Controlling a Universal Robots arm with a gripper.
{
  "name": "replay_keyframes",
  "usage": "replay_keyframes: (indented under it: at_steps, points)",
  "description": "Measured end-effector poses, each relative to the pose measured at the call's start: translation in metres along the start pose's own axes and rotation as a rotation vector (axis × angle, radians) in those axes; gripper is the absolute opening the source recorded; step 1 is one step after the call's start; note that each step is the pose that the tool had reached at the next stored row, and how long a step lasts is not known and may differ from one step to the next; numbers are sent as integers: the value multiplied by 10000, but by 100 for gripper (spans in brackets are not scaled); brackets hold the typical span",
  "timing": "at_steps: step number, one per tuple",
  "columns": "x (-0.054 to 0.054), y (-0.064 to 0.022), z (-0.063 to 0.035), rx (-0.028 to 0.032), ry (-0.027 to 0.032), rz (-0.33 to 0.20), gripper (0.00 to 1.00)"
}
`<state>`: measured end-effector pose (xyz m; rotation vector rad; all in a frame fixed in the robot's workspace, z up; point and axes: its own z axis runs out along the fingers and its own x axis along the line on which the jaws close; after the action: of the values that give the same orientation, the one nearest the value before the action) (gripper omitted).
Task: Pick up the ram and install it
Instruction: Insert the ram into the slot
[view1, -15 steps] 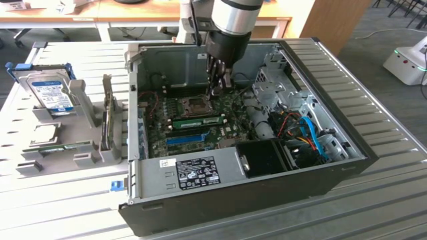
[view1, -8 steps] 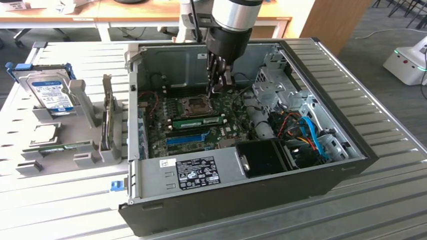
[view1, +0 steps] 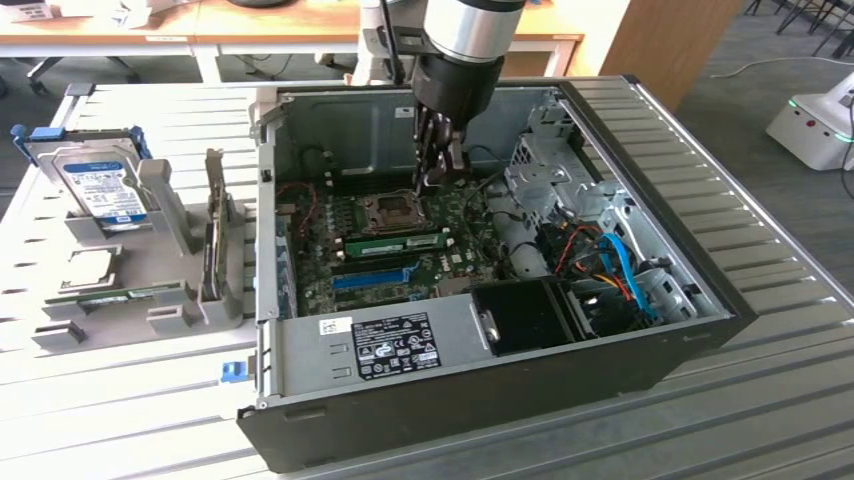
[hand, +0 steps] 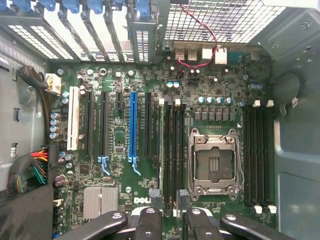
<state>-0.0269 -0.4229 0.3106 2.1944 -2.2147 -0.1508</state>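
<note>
We record the silver-and-black jointed arm (view1: 467, 30) standing vertical, its black two-finger gripper (hand: 168, 199) pointing straight down, jaws held apart.

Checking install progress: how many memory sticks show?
2: one stick seated in the motherboard beside the processor socket; another, apparently, in the grey holder at the exterior view's left. Others may be hidden.

I look out over a pale grey table (view1: 787, 330) with long ridges running across its top. Past its far edge stand light brown wooden desks (view1: 267, 25) on white legs. By the table's far corner, on the exterior view's right, a tall wooden panel (view1: 654, 40) stands. The floor (view1: 747, 105) there is dark grey carpet. A white machine (view1: 817, 125) with a green glow sits on it. The light is bright and even.
</note>
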Motion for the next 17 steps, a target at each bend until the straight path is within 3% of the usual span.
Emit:
replay_keyframes:
  at_steps: [4,6,11,17]
  points:
    - [0,0,0,8,-8,-3,26]
    - [0,5,-1,46,-44,-5,26]
    - [0,26,2,232,-170,-28,26]
    - [1,53,4,433,-277,-47,26]
